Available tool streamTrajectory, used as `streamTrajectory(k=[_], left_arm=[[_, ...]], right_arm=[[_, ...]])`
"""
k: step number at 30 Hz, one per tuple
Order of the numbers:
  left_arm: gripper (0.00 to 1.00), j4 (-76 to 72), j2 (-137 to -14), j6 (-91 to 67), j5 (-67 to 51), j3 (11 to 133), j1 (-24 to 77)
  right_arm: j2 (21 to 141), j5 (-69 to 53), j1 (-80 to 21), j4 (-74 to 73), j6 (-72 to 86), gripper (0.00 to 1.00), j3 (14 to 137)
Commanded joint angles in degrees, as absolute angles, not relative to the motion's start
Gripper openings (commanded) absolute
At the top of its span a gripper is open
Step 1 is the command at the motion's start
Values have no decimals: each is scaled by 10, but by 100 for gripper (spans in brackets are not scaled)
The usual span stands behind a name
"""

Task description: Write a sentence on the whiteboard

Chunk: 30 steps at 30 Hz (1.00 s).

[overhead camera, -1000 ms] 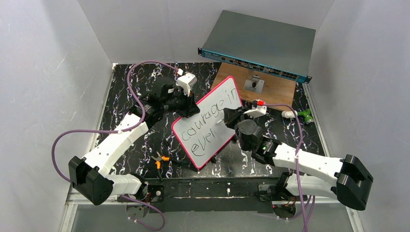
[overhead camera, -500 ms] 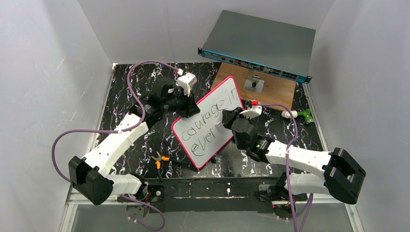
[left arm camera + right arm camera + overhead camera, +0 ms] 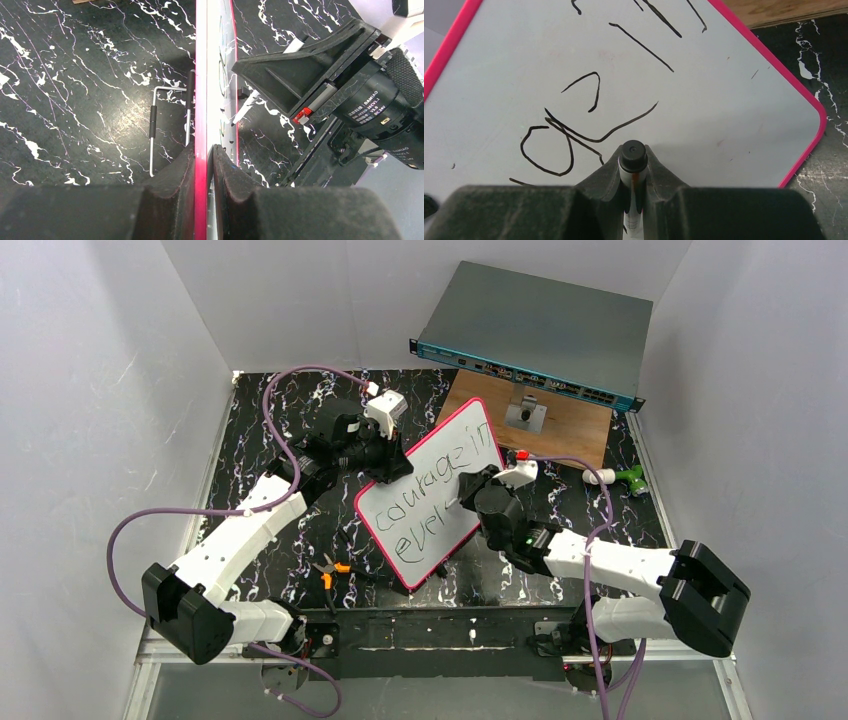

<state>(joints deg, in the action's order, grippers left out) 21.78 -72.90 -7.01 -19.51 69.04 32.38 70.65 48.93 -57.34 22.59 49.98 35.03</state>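
Black marbled table, white walls, left gripper clamping whiteboard, right gripper clamping marker

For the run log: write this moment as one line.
left gripper: shut on whiteboard edge | right gripper: shut on marker, tip at whiteboard | sentence: second line unfinished

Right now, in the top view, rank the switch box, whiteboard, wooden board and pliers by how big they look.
1. switch box
2. whiteboard
3. wooden board, partly hidden behind the whiteboard
4. pliers
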Motion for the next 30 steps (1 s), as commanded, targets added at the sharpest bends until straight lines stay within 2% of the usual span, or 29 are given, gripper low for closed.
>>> streamTrajectory(k=[1,10,30], left_arm=[[0,223,-711,-35,-176,698,323],[0,218,-700,-38,-180,683,323],[0,213,-701,-40,-180,683,323]], right_arm=[[704,505,-571,212,518,1,341],[693,513,-562,201,500,1,341],[730,480,-521,257,445,1,431]])
